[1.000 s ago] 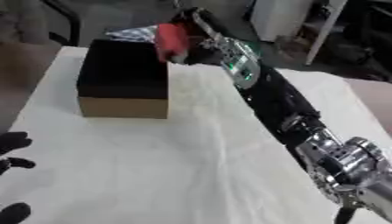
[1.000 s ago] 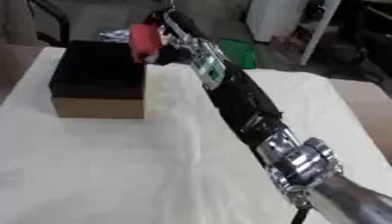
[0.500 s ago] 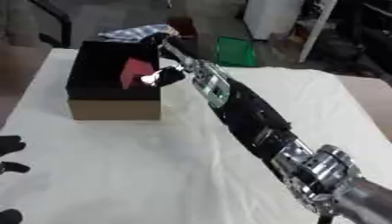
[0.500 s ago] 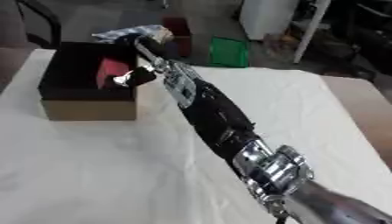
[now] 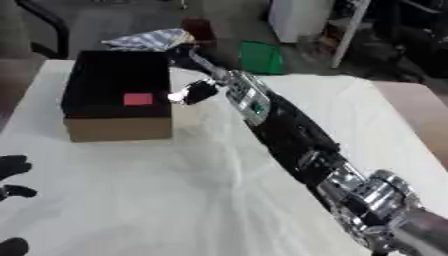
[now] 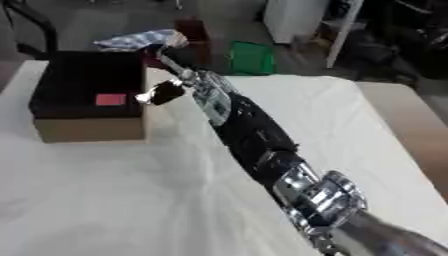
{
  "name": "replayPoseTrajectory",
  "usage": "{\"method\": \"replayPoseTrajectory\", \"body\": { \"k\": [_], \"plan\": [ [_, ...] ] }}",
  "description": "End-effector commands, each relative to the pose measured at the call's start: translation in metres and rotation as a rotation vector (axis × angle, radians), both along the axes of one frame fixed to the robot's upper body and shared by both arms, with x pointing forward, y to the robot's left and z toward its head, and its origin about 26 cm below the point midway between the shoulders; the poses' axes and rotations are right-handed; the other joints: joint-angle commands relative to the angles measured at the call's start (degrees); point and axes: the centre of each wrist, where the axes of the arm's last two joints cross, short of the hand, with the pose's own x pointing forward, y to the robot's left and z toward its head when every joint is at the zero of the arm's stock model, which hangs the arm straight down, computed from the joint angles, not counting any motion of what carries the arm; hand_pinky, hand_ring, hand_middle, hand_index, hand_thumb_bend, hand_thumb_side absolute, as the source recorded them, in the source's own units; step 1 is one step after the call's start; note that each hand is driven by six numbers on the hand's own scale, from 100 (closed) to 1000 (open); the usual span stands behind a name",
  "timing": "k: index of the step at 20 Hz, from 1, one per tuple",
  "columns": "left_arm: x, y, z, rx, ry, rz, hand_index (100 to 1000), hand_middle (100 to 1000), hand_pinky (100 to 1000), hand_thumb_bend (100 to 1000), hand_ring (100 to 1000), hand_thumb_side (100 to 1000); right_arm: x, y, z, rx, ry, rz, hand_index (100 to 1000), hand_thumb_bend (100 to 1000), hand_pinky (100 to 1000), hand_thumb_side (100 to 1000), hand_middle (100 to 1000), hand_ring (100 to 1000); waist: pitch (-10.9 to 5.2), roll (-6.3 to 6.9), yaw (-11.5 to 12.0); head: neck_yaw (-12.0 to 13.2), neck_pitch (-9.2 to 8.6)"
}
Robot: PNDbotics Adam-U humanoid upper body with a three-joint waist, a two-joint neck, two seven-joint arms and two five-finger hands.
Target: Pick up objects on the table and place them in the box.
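Red block (image 5: 137, 99) lies inside box (image 5: 118, 128) at counter's (image 5: 175, 200) far left; my right hand (image 5: 199, 91) beside box, fingers spread, empty; left hand (image 5: 12, 165) idle, relaxed, near-left edge.

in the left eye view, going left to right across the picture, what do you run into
left hand at the lower left edge → box with the red object inside → right hand just past the box's right side → green bin on the floor beyond the table
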Motion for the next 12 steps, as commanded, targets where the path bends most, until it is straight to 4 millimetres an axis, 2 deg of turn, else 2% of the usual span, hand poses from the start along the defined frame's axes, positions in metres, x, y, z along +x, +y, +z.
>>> {"method": "replayPoseTrajectory", "body": {
  "k": [1,7,12],
  "plan": [
    [0.0,0.006,0.005,-0.008,-0.021,0.03,734,743,597,1000,801,486,-0.011,-0.016,0.037,0.05,-0.085,0.027,870,441,731,259,811,861,-1.22,0.64,-0.98,1.07,0.41],
    [-0.002,0.014,-0.001,-0.019,-0.002,0.087,733,747,596,1000,805,482,-0.046,-0.042,0.059,0.194,-0.097,0.072,862,374,711,228,795,852,-1.25,1.1,-4.23,3.29,1.13],
    [-0.002,0.02,-0.004,-0.033,0.002,0.136,732,747,596,1000,807,483,-0.081,-0.065,0.06,0.275,-0.111,0.079,853,349,701,203,782,845,-0.88,1.75,-6.96,5.6,1.88]
  ]
}}
